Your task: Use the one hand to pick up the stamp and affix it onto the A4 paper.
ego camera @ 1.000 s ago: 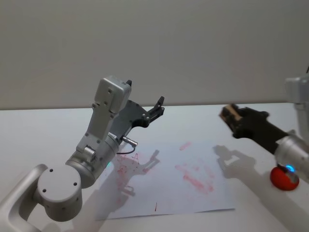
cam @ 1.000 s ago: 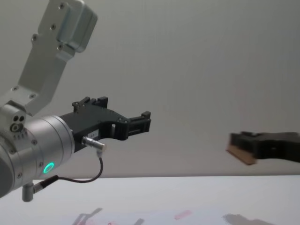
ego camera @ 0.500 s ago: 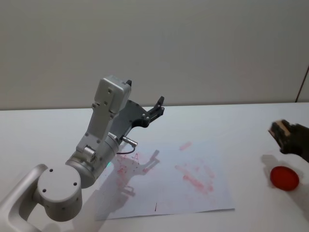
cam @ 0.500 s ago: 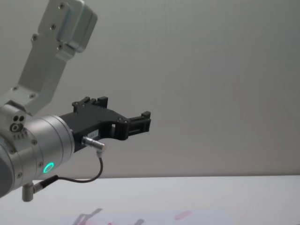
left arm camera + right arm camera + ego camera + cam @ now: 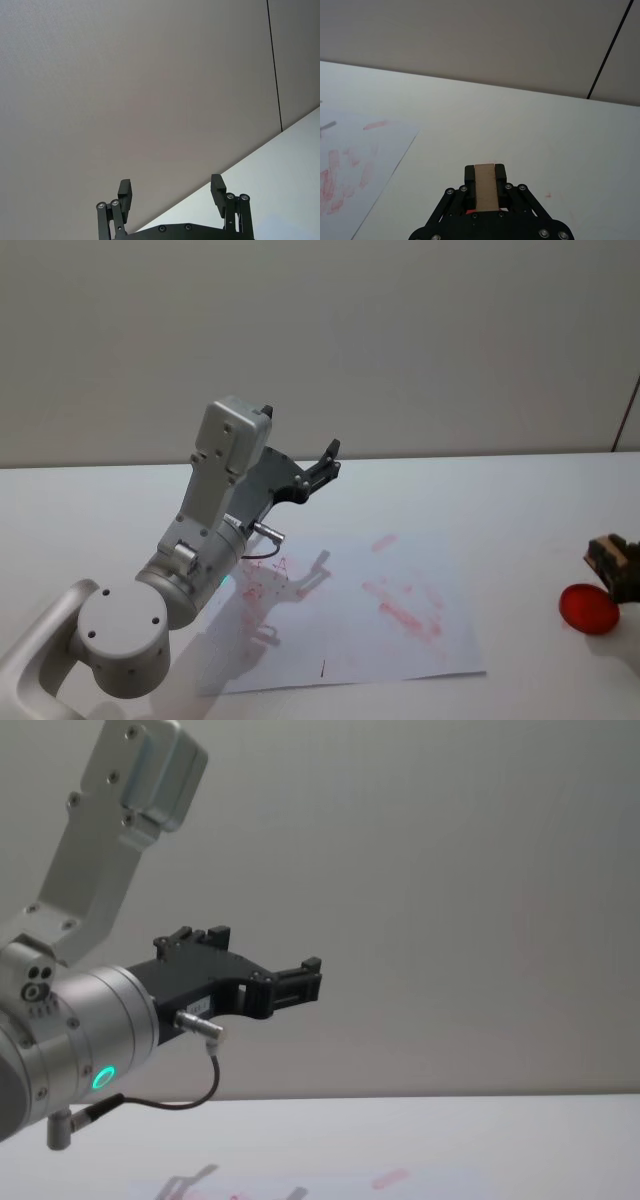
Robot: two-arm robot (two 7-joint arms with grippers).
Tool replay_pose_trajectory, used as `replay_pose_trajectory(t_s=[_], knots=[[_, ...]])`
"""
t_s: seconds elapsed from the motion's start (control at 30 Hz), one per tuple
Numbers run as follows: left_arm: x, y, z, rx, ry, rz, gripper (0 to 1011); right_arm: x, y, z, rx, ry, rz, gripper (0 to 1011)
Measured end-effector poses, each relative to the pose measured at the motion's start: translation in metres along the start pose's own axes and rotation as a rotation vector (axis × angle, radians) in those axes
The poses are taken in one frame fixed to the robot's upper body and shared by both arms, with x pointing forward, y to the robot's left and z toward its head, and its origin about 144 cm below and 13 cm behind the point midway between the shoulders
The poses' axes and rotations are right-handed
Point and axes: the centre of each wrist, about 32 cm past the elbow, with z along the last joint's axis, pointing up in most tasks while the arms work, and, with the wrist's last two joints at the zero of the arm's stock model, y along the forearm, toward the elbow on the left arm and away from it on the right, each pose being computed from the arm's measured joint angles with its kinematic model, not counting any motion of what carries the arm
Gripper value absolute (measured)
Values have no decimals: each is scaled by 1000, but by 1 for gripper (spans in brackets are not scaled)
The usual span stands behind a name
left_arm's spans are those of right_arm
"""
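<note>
One stamp (image 5: pixel 485 186), wooden, clamped in right hand (image 5: pixel 485 180); red pad (image 5: pixel 588 608) just beneath; paper (image 5: pixel 400 625) well off to hand's left. Advice: ink squarely, lift straight. Left gripper (image 5: pixel 171 192) parked, spread wide.

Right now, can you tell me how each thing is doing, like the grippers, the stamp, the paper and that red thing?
Left gripper: open, empty, raised above the table.
Right gripper: shut on the stamp, at the table's right edge.
Stamp: wooden block, clamped between the jaws.
Paper: lying flat, covered in red marks.
Red ink pad: on the table, right beside the right gripper.
</note>
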Motion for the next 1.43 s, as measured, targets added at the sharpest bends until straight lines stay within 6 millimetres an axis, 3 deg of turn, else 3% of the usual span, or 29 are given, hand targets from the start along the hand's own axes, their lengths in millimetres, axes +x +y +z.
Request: replay_pose_trajectory(t_s=[0.67,0.77,1.43], knots=[[0,0,0,0,0,0,1001,2,-2,-15,-100,-28,4,216],[0,0,0,0,0,0,1001,2,-1,-15,-104,-30,6,252],[0,0,0,0,0,0,1001,1,2,-19,-122,-38,12,885]])
